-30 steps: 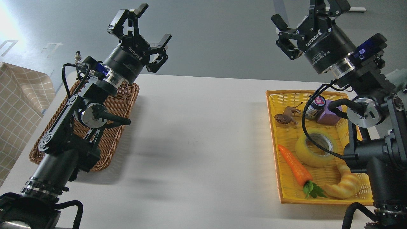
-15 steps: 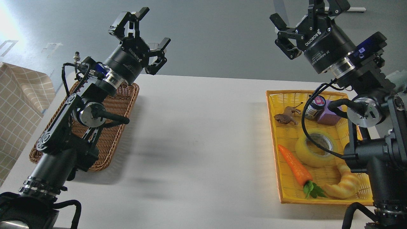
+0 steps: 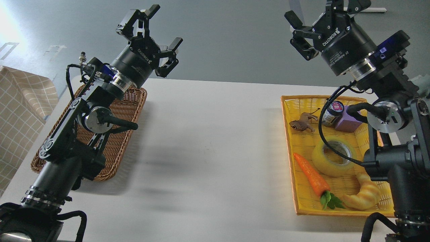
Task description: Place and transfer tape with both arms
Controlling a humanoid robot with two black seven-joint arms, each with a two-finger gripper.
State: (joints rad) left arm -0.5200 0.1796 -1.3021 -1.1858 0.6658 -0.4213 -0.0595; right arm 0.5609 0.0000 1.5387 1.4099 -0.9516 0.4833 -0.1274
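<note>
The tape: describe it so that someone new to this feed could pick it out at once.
Look in the yellow basket on the table's right side. The tape lies flat near the basket's middle, between the orange carrot and the croissant. It is the only ring there: translucent yellow around a grey-white core.

Left gripper (image 3: pixel 158 25): about where it was a second ago, after a brief dip half a second back; fingers spread wide as before.
Right gripper (image 3: pixel 322 15): crept upward over the second, its upper finger now cut by the top edge.
Right arm wrist (image 3: pixel 386 60): shifted up with the gripper, away from the basket below it.
</note>
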